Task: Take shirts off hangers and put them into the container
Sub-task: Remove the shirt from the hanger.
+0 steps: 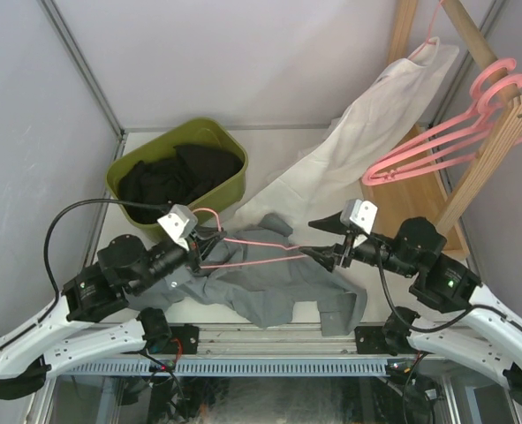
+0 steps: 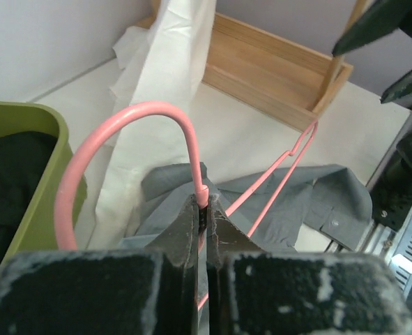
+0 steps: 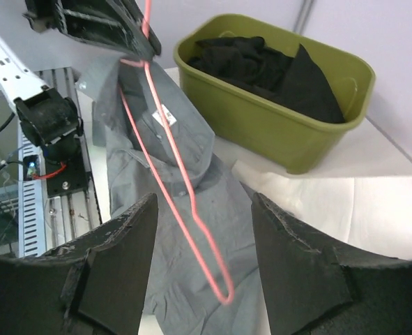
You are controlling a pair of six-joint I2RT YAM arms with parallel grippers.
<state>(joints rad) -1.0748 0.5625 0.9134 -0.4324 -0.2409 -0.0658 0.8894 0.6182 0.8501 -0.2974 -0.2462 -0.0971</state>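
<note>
Overhead, you're looking down from the near edge. Wrist cameras are facing each other close-in, sharing pink hanger [image 2: 150, 106] and grey shirt [image 3: 199, 139].

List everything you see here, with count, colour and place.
tub: one, olive green, far left of the table
black shirts: a heap, number unclear, black, inside the tub
grey shirt: one, grey, crumpled on the table's near edge between the arms
white shirt: one, cream white, hanging from the rack on a pink hanger, its lower part trailing onto the table
held hanger: one, pink, over the grey shirt
spare hangers: at least two, pink, bare, on the rack's pole
rack: one, light wood, right side
table: one, white
left gripper: one, black, shut on the held hanger below its hook
right gripper: one, black, open, over the grey shirt
</note>
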